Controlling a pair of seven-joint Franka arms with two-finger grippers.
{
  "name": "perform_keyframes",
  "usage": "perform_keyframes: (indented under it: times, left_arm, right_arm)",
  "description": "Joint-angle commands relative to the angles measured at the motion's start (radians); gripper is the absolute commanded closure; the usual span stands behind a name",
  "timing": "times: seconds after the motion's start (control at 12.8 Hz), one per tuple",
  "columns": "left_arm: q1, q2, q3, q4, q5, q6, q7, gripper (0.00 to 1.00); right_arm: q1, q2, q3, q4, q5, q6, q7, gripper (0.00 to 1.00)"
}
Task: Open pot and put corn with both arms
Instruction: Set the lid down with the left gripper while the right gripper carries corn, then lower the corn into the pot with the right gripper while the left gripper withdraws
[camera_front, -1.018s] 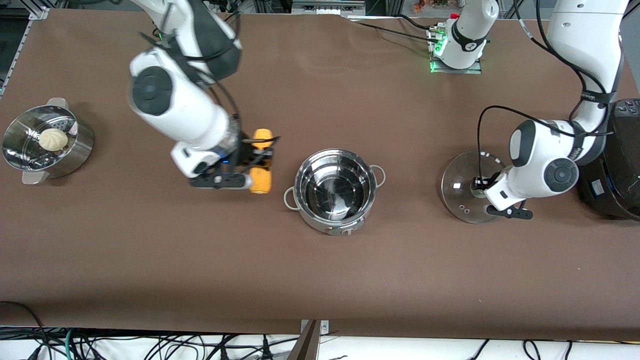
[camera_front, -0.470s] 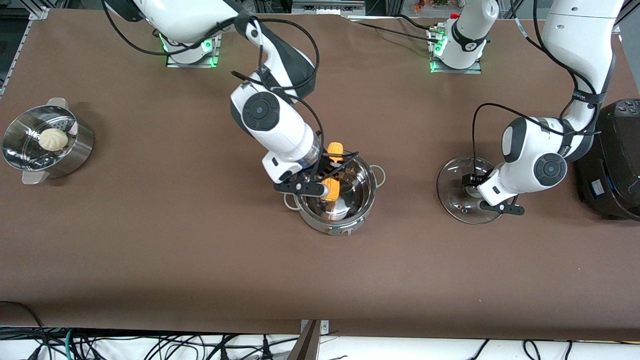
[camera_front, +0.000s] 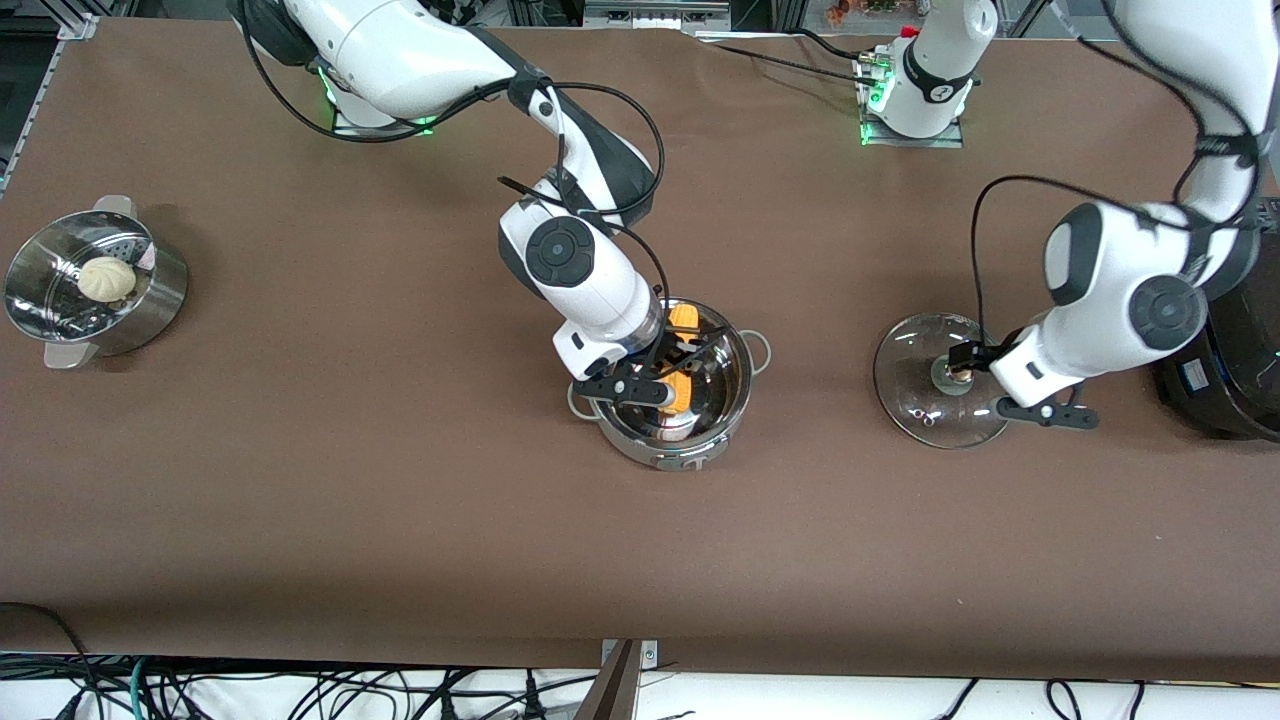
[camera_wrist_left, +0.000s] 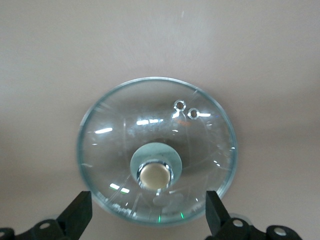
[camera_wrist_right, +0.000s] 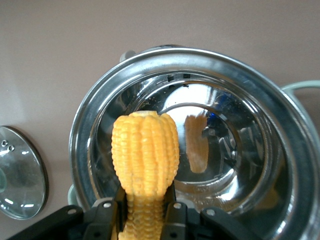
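Observation:
The steel pot (camera_front: 737, 347) stands open in the middle of the table. My right gripper (camera_front: 672, 362) is shut on the yellow corn (camera_front: 683, 320) and holds it over the pot's mouth. In the right wrist view the corn (camera_wrist_right: 145, 150) sits between the fingers of my right gripper (camera_wrist_right: 145, 210), above the pot's inside (camera_wrist_right: 240, 65). The glass lid (camera_front: 915, 405) lies on the table toward the left arm's end, its tan knob (camera_front: 948, 373) up. My left gripper (camera_front: 975, 365) is open just above it. In the left wrist view my left gripper (camera_wrist_left: 147, 217) is apart from the lid (camera_wrist_left: 115, 135) and its knob (camera_wrist_left: 156, 175).
A steel steamer bowl (camera_front: 160, 300) with a white bun (camera_front: 106, 278) stands at the right arm's end of the table. A large black cooker (camera_front: 1235, 370) stands at the left arm's end, beside the left arm. The lid also shows in the right wrist view (camera_wrist_right: 20, 175).
My right gripper has carried the corn from the table beside the pot to over the pot's mouth. My left gripper has drawn up from the lid's knob.

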Motion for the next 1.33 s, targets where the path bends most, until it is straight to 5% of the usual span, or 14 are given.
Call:
perform_keyframes:
  times: [0.0, 0.31, 0.39, 0.47, 0.55, 0.94, 1.25]
  left_arm:
    - [0.000, -0.123, -0.017, 0.088, 0.003, -0.137, 0.003, 0.00]
    - [0.015, -0.138, -0.008, 0.365, 0.003, -0.407, -0.006, 0.00]
    - [0.027, -0.140, -0.008, 0.383, 0.003, -0.415, -0.015, 0.00]
    - [0.031, -0.157, 0.001, 0.374, 0.000, -0.416, -0.020, 0.00]
    - [0.018, -0.186, 0.006, 0.363, -0.002, -0.416, -0.020, 0.00]
    - [-0.032, -0.334, 0.008, 0.191, -0.037, -0.409, -0.170, 0.00]
    - [-0.034, -0.335, 0.005, 0.196, -0.036, -0.414, -0.163, 0.00]
  right_arm:
    - [0.017, 0.048, -0.011, 0.048, -0.043, 0.007, 0.009, 0.75]
    - [0.011, 0.057, -0.012, 0.046, -0.077, 0.023, -0.021, 0.75]
    - [0.011, 0.063, -0.012, 0.046, -0.077, 0.025, -0.028, 0.61]
    - [0.011, 0.065, -0.012, 0.043, -0.077, 0.037, -0.022, 0.19]
    - [0.017, 0.065, -0.012, 0.039, -0.086, 0.046, -0.022, 0.00]
    - [0.006, -0.004, -0.011, 0.040, -0.111, 0.013, -0.031, 0.00]
    - [-0.096, -0.167, -0.012, 0.039, -0.109, -0.226, -0.156, 0.00]
